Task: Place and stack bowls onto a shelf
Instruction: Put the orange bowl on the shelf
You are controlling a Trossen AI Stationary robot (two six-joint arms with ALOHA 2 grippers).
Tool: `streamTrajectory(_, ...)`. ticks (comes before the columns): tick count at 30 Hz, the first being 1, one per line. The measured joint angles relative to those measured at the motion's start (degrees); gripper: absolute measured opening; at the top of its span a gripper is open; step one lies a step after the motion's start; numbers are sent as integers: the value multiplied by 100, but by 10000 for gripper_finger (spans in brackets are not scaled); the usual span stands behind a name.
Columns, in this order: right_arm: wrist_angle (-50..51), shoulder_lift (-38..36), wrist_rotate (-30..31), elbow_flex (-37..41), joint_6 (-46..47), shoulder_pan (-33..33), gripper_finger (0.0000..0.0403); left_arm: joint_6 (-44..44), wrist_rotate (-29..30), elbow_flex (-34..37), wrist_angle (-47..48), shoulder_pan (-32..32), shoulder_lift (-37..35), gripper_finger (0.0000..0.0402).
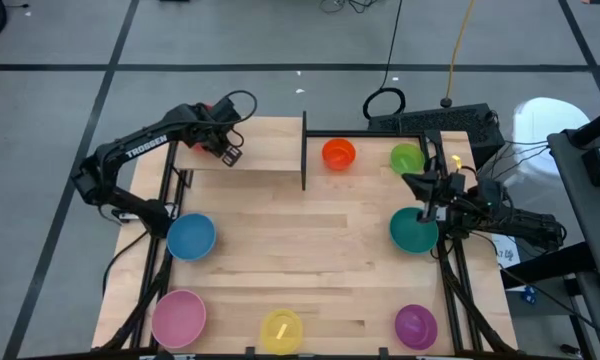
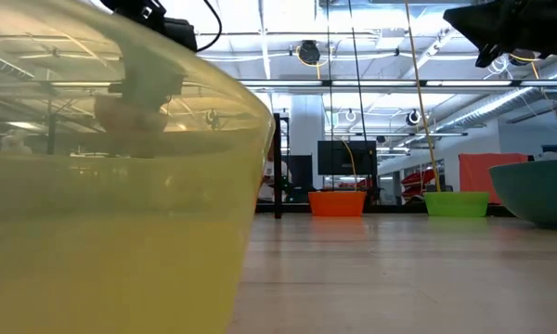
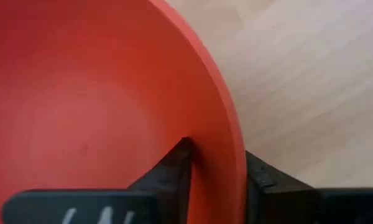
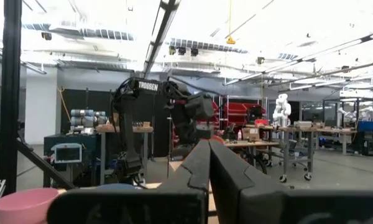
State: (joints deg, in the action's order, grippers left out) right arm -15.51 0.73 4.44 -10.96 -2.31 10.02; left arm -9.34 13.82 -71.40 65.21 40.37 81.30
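1. High view: the left gripper reached over the shelf, the pale board at the far left of the table. The red bowl showed only as a sliver behind the wrist, mostly hidden. The right gripper hung at the far rim of the teal bowl. The orange bowl and green bowl sat far right; the blue bowl, pink bowl, yellow bowl and purple bowl lay nearer.

2. Low view: the yellow bowl filled the left half and hid the shelf. The orange bowl and green bowl stood far off; the teal bowl was cropped at the right.

3. Left wrist view: the fingers straddled the red bowl's rim, with a slight gap at the outer finger, so the grip was hard to judge.

4. Right wrist view: the right gripper's fingers were pressed together, pinching nothing. The pink bowl showed cropped.
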Motion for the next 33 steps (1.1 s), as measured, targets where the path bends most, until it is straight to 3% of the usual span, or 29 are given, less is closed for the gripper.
streamTrajectory(8,-41,-2,0,0,-28,1,0,4,-192,1,272,-2,2,121)
streamTrajectory(28,-35,-2,-1,0,-31,0,0,-36,-266,-839,630,1,9,124)
streamTrajectory(33,-35,-2,-1,0,-31,0,0,-85,-871,-1080,1280,-10,7,124)
